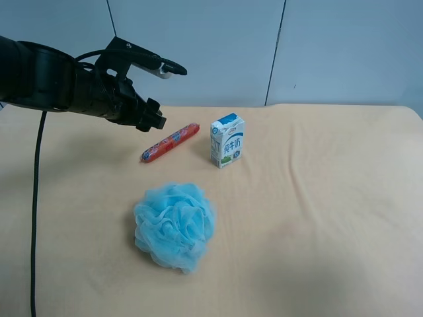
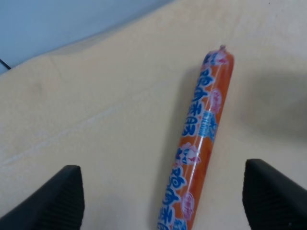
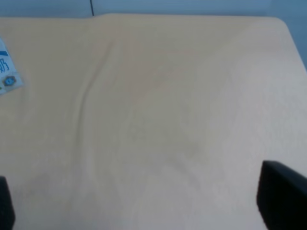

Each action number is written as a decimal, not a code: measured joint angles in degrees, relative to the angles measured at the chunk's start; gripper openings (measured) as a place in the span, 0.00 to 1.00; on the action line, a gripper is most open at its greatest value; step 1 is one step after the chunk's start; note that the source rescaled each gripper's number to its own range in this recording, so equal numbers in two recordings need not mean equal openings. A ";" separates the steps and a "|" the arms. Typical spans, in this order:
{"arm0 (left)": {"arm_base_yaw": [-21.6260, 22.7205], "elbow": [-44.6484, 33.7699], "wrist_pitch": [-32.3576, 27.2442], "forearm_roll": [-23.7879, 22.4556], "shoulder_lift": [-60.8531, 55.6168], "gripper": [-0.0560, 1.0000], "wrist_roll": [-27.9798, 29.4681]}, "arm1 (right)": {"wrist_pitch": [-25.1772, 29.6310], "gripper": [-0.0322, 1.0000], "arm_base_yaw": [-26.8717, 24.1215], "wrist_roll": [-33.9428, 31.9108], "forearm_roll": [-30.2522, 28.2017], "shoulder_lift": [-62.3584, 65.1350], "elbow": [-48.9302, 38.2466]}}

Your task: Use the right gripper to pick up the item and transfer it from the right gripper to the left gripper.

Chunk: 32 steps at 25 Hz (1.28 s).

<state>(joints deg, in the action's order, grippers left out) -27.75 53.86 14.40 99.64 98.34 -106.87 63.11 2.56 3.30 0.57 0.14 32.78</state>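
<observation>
A lab-like test bench: cloth-covered table [image 1: 330, 231] before plain blue-grey wall panels [image 1: 198, 46].

Only one arm [image 1: 46, 82] shows in the high cam, reaching in from that view's left, roughly level with the wrist tipped down a bit. Going by the wrist cam, it's the left one. The left gripper [image 1: 151, 117] has its fingers [image 2: 57, 196] spread with nothing gripped. The right gripper [image 3: 144, 206] only shows in its own wrist cam, fingers [image 3: 283, 196] wide apart and empty too.
</observation>
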 joint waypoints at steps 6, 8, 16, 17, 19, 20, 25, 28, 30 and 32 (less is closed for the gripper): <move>0.00 0.00 1.20 -0.21 0.00 0.60 0.42 | 0.00 1.00 0.00 0.00 0.00 0.00 0.00; 0.00 0.00 2.01 -0.21 0.00 0.61 0.46 | 0.00 1.00 0.00 0.00 0.00 0.00 0.00; 0.00 0.00 10.77 -0.15 0.00 0.98 0.79 | 0.00 1.00 0.00 0.00 0.00 0.00 0.00; -0.16 0.00 13.23 -0.10 0.00 0.99 0.79 | 0.00 1.00 0.00 0.00 0.00 0.00 0.00; -0.37 0.00 17.03 -0.10 0.00 0.99 0.79 | 0.00 1.00 0.00 0.00 0.00 0.00 0.00; -0.37 0.00 17.91 -0.10 0.00 0.99 0.68 | 0.00 1.00 0.00 0.00 0.00 0.00 0.00; -0.37 0.00 18.99 -0.10 0.00 0.99 0.64 | 0.00 1.00 0.00 0.00 0.00 0.00 0.00; -0.37 0.00 18.99 -0.10 0.00 0.99 0.64 | 0.00 1.00 0.00 0.00 0.00 0.00 0.00; -0.37 0.00 18.94 -0.10 0.00 0.99 0.62 | 0.00 1.00 0.00 0.00 0.00 0.00 0.00; -0.37 0.00 18.94 -0.10 0.00 0.99 0.62 | 0.00 1.00 0.00 0.00 0.00 0.00 0.00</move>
<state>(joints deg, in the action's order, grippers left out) -28.11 53.86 33.35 99.54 98.34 -106.25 63.11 2.56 3.30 0.57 0.14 32.78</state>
